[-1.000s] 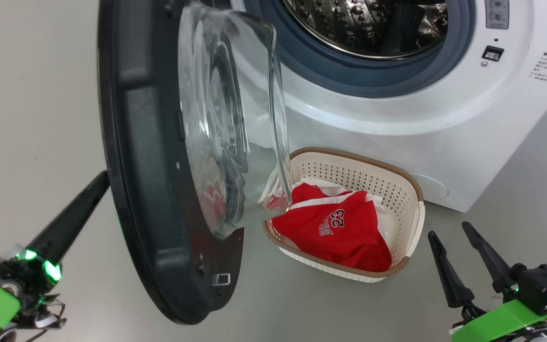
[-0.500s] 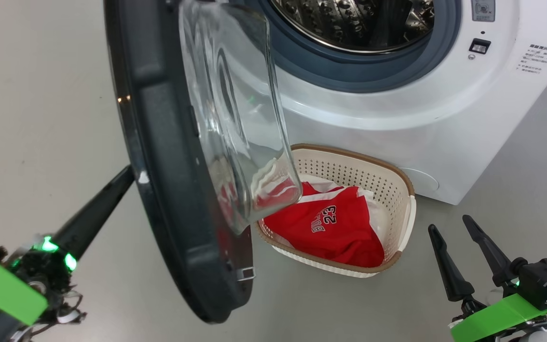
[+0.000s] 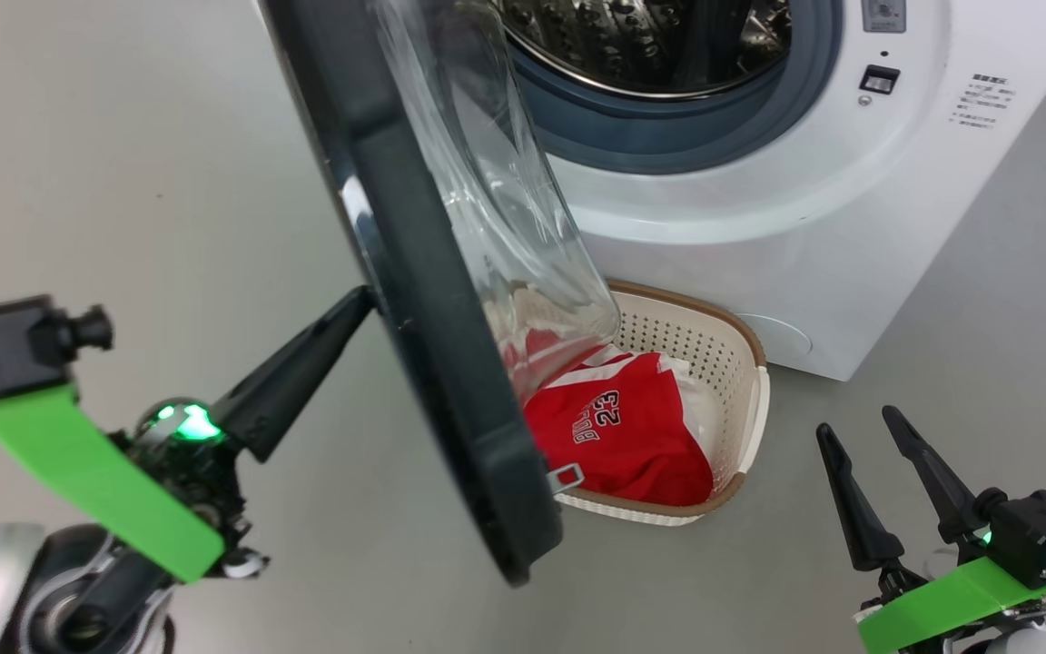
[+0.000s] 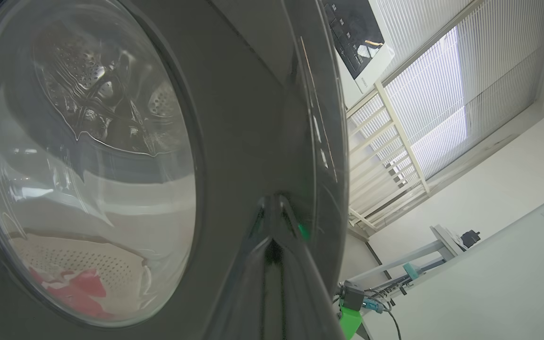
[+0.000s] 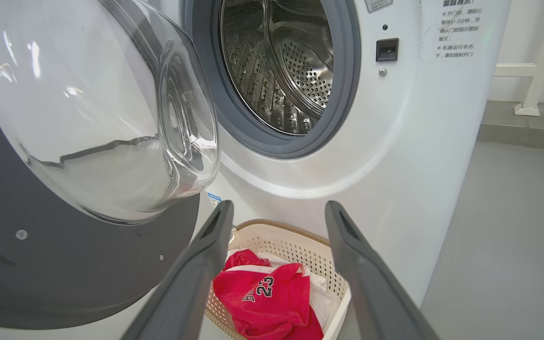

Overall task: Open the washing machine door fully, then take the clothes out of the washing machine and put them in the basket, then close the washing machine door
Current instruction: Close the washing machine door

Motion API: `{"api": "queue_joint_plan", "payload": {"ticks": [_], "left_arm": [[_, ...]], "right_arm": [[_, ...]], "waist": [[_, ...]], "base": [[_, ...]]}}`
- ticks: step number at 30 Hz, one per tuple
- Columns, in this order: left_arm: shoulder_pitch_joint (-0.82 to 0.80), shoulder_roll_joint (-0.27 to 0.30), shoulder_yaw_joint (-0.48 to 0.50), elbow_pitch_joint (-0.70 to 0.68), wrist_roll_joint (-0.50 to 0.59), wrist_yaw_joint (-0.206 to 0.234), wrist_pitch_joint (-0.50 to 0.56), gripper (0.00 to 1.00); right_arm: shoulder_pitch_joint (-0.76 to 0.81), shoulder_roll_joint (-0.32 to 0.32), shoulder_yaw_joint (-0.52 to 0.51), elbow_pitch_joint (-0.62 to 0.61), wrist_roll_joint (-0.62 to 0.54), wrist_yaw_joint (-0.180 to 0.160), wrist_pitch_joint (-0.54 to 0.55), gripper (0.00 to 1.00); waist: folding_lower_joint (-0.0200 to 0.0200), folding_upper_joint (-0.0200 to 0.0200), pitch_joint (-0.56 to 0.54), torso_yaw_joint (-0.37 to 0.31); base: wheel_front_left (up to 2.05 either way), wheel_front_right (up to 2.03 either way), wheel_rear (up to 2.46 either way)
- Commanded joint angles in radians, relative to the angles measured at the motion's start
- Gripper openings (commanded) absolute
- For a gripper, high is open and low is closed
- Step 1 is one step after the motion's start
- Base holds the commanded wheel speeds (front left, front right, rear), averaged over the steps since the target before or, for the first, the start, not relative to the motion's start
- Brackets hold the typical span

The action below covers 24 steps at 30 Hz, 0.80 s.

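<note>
The washing machine [image 3: 759, 209] has its steel drum [image 3: 650, 45] showing. The washing machine door [image 3: 432, 300] stands partly swung, edge-on in the head view. My left gripper [image 3: 361, 302] is shut, and its tip presses the door's glossy black outer rim [image 4: 300, 118]. The wrist view has the left gripper [image 4: 276, 200] meeting its own reflection there. The clothes [image 3: 632, 427], a red jersey with white cloth, lie in the basket [image 3: 745, 381] below the opening. My right gripper [image 3: 859, 427] hangs open and holds nothing, right of the basket. Between its fingers [image 5: 206, 255] show the basket [image 5: 291, 238] and clothes [image 5: 262, 297].
The door's metal latch [image 3: 564, 474] sticks out near the basket's front rim. A lock slot [image 3: 879, 79] sits on the machine's front, right of the opening. Grey floor [image 3: 123, 182] spreads left of the door and right of the machine. A white railing [image 5: 531, 71] stands behind.
The door has swung toward the machine, with my shut left gripper following against its outer face. The head camera has shifted too. The right gripper has stayed put and open.
</note>
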Motion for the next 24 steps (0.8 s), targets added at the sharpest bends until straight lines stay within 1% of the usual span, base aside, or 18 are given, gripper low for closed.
{"api": "queue_joint_plan", "payload": {"ticks": [1,9,19,20,24], "left_arm": [[-0.058,0.03,0.009,-0.013,0.013,-0.007,-0.018,0.0],[-0.145,0.028,-0.113,0.049,0.035,-0.007,-0.113,0.0],[-0.262,0.038,-0.234,0.13,0.052,-0.007,-0.245,0.0],[-0.262,0.038,-0.234,0.13,0.052,-0.007,-0.245,0.0],[-0.306,0.048,-0.277,0.168,0.065,-0.007,-0.304,0.0]], "right_arm": [[-0.032,-0.003,0.017,-0.027,-0.006,0.007,-0.007,1.0],[-0.037,0.004,0.015,-0.029,-0.006,0.007,-0.007,1.0],[-0.051,0.008,0.005,-0.036,-0.007,0.007,-0.007,1.0],[-0.051,0.008,0.005,-0.036,-0.007,0.007,-0.007,1.0],[-0.058,0.011,-0.002,-0.038,-0.008,0.007,-0.007,1.0]], "waist": [[0.0,0.0,0.002,-0.009],[0.0,0.0,0.007,-0.035],[0.0,0.0,0.034,-0.07],[0.0,0.0,0.034,-0.07],[0.0,0.0,0.044,-0.084]], "base": [[0.0,0.0,0.0],[0.0,0.0,0.0],[0.0,0.0,0.0],[0.0,0.0,0.0],[0.0,0.0,0.0]]}}
